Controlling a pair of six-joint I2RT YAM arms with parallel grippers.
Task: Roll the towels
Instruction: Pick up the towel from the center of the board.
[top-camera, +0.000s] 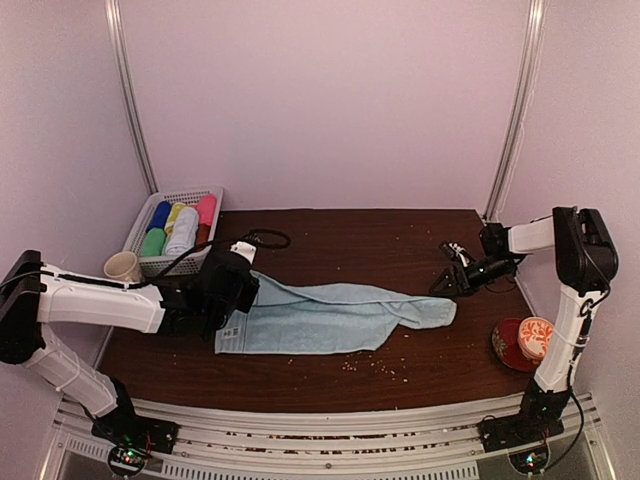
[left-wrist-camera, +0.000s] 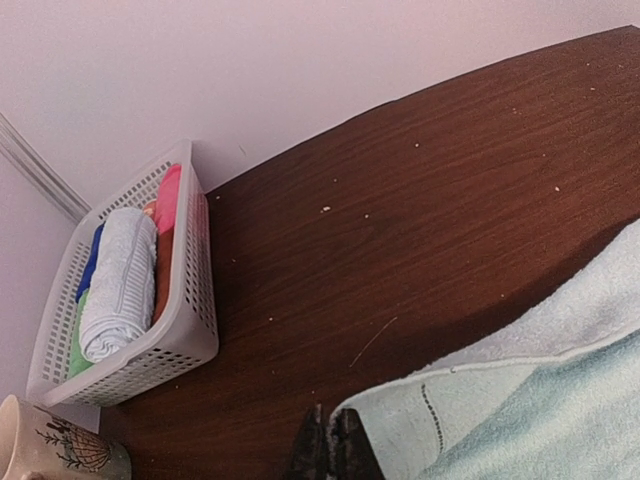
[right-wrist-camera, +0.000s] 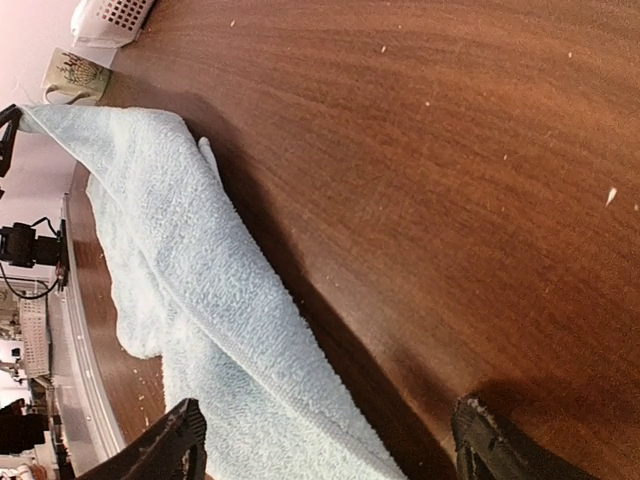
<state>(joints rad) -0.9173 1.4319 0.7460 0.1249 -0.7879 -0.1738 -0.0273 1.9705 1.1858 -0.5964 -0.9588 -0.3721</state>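
Note:
One pale light-blue towel (top-camera: 330, 315) lies stretched across the brown table, partly folded lengthwise. My left gripper (top-camera: 243, 297) is at its left end, shut on a corner of the towel (left-wrist-camera: 450, 410); the pinched hem shows beside the closed fingertips (left-wrist-camera: 318, 452). In the right wrist view that far corner is lifted off the table. My right gripper (top-camera: 447, 283) hovers at the towel's right end, jaws wide open. Its two fingers (right-wrist-camera: 175, 440) straddle the towel's (right-wrist-camera: 200, 300) edge and bare table, gripping nothing.
A white basket (top-camera: 150, 262) with coloured rolls (left-wrist-camera: 120, 285) stands at the back left, a beige mug (top-camera: 123, 266) beside it. A black cable (top-camera: 265, 238) on my left arm loops over the gripper. A red dish with an orange patterned cup (top-camera: 525, 340) sits at the right edge. Crumbs dot the table.

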